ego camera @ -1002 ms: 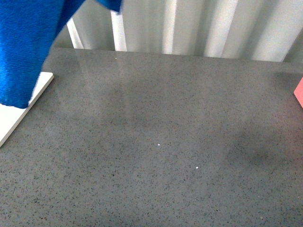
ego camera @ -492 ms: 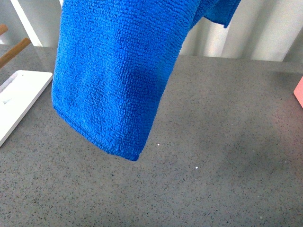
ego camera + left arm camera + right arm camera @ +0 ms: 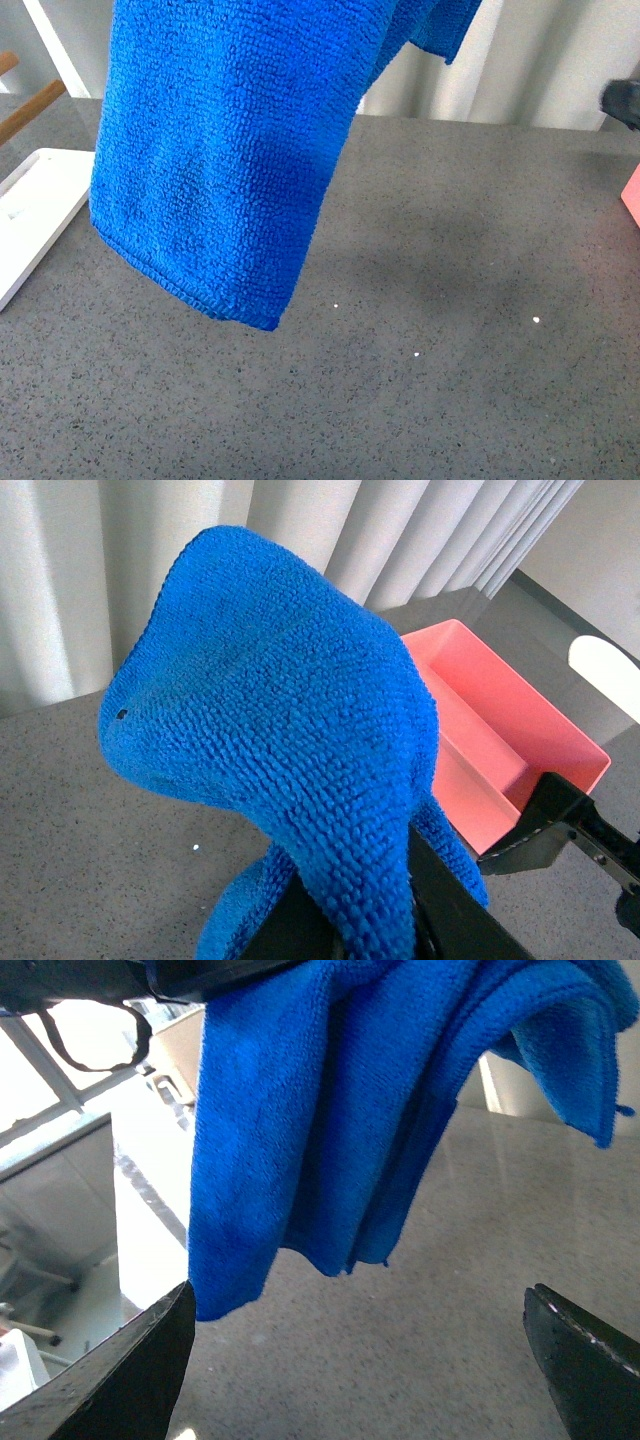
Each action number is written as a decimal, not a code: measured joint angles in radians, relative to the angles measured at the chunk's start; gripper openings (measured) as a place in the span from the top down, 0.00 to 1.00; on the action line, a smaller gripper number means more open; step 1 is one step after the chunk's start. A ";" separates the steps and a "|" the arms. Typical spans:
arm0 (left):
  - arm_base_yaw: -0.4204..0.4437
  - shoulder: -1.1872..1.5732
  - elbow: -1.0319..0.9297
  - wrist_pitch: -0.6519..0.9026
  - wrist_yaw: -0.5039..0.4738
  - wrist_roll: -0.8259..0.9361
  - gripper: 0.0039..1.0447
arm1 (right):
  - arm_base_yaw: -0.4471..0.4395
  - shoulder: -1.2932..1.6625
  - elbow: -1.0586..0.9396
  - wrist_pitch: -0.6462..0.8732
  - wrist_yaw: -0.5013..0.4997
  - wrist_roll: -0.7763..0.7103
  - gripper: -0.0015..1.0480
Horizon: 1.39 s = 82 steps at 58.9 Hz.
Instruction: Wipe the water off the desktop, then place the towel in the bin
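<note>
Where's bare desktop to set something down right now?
Widest free patch: desktop centre and near side, from below the hanging towel across to the pink bin at the right edge. Crowded on the left: towel hangs by the white board.

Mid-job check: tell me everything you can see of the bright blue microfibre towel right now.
The bright blue fluffy microfibre towel is lifted, hanging limp in soft folds with its stitched hem lowest, clear of the speckled dark grey desktop. Its top is bunched over the left gripper, whose black fingers grip it. A tiny dark speck shows near one edge in the left wrist view. Nothing else touches it; dampness cannot be told.
</note>
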State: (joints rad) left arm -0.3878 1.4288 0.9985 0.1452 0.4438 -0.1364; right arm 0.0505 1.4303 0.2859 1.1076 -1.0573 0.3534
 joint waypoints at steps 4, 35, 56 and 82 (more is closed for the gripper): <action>0.000 0.000 0.000 0.000 0.000 0.000 0.96 | 0.045 0.090 0.051 0.085 0.006 0.055 0.07; 0.000 0.000 0.000 0.000 0.000 0.000 0.96 | 0.303 0.452 0.498 0.137 0.064 0.186 0.07; 0.003 0.000 0.000 0.000 -0.008 -0.001 0.89 | 0.351 0.460 0.577 0.017 0.127 0.106 0.46; 0.004 0.000 0.000 0.000 -0.016 -0.001 0.25 | 0.303 0.426 0.525 -0.122 0.117 -0.078 0.95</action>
State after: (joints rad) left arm -0.3836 1.4288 0.9985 0.1452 0.4278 -0.1375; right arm 0.3534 1.8561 0.8108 0.9852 -0.9398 0.2756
